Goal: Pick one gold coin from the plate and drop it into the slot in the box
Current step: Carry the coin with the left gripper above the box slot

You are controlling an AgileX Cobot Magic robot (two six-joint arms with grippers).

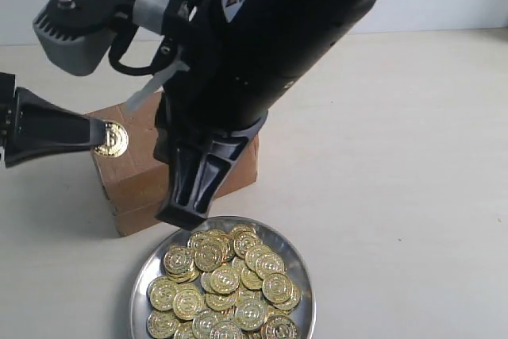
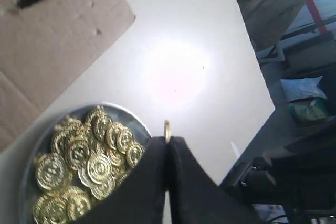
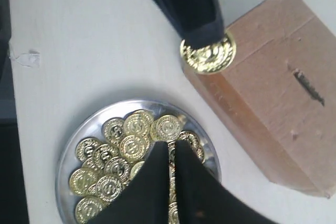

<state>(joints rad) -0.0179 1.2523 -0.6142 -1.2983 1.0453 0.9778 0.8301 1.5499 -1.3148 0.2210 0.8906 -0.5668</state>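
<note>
Pale tabletop: mid-left, your left gripper [image 1: 101, 137] pinches a gold coin [image 1: 113, 140] at the box [image 1: 135, 179] corner; your right gripper [image 1: 181, 213] is clenched over the plate [image 1: 299, 263].

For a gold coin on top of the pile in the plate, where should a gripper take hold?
Probably by its rim: a top coin lies nearly flat among others in the plate, so come straight down and pinch opposite edges.

The exterior view is taken from the near side, close and raised, tilted down at the surface [image 1: 397, 156]. The wrist views are aimed from close above, the left slantwise across the table, the right more steeply down (past the left pincer [image 2: 168, 141] and the right pincer [image 3: 172, 144] respectively). The plate [image 1: 274, 236] and box [image 1: 135, 176] are shared by all three.
</note>
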